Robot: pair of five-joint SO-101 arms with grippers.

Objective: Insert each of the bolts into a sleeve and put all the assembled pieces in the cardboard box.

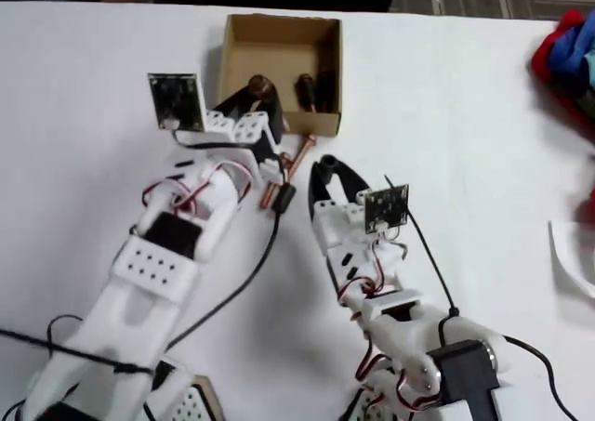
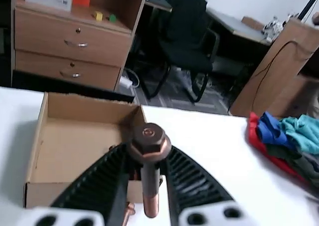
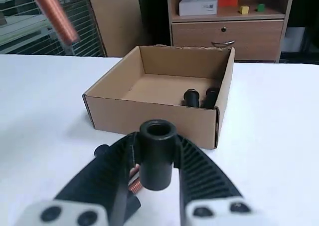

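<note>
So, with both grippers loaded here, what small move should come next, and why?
Probably bring the left gripper across so its copper bolt lines up with the black sleeve in the right gripper; both are gripped but apart, sleeve bore open.

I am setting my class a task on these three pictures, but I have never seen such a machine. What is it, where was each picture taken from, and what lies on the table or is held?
These are two small robot arms side by side at a white table. One picture looks down from above; the other two come from a camera on each arm's wrist. The left tool is shut on a copper bolt, beside a cardboard box. The right tool is shut on a black sleeve. Two black pieces lie in the box. Two more bolts and another sleeve lie on the table between the arms. Coloured cloths lie at the table's edge.
</note>
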